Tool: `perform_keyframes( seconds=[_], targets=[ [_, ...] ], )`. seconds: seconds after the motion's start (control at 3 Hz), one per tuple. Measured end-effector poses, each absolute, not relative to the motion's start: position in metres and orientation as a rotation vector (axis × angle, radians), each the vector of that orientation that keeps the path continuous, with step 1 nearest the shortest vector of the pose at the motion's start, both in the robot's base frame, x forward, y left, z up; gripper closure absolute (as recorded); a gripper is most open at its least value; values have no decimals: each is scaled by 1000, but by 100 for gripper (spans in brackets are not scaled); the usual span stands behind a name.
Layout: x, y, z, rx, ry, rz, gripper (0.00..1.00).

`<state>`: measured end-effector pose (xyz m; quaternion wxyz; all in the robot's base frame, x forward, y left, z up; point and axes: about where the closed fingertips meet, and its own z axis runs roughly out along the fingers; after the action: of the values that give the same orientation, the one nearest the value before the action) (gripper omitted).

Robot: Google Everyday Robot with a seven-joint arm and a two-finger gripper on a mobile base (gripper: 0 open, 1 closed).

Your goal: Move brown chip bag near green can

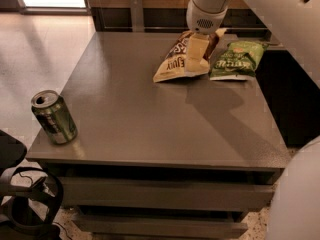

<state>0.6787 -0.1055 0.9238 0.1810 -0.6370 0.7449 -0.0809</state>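
Observation:
The brown chip bag (170,65), dark brown and cream with dark lettering, lies at the far middle of the grey table (150,124). My gripper (196,56) reaches down from the white arm onto the bag's right half and covers part of it. The green can (54,117), with a silver opened top, stands upright at the table's front left corner, far from the bag and the gripper.
A smaller green chip bag (236,60) lies just right of the brown bag near the far right edge. A dark counter and wall stand behind the table. The robot's white body (295,199) fills the lower right. Black equipment (25,204) sits on the floor at lower left.

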Motion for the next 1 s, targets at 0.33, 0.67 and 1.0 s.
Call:
perform_keyframes(
  seconds=[0.33,0.67,1.0],
  targets=[
    [704,-81,894,-1843,2128,-227,0],
    [716,-74,878,-1856,2151,-235,0],
    [726,-81,860,-1826,2179,-225,0]
  ],
)
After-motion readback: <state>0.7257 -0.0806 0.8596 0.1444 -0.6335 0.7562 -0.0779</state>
